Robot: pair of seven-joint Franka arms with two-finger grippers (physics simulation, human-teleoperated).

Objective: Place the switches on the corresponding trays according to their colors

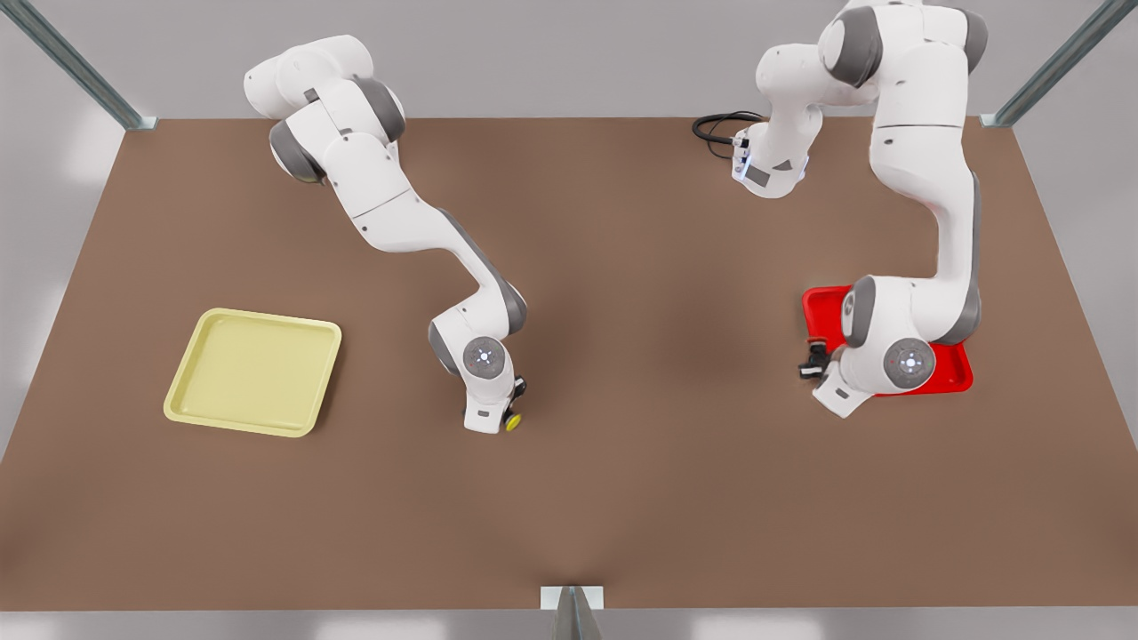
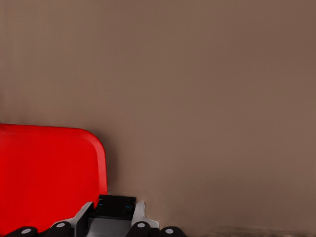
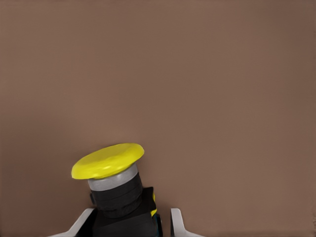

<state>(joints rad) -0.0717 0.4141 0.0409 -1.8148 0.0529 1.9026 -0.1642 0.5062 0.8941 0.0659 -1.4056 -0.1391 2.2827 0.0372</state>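
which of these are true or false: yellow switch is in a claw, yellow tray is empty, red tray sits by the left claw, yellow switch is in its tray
1. The right claw grips the yellow-capped push-button switch. True.
2. The pale yellow square plastic tray holds nothing. True.
3. The left claw is far from the bright red square plastic tray. False: it is at that tray's edge.
4. The yellow switch lies in its tray. False: it is over the brown table.

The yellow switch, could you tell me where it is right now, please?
The yellow switch sits between the right tool's fingers near the front view's centre, over bare table, right of the yellow tray.
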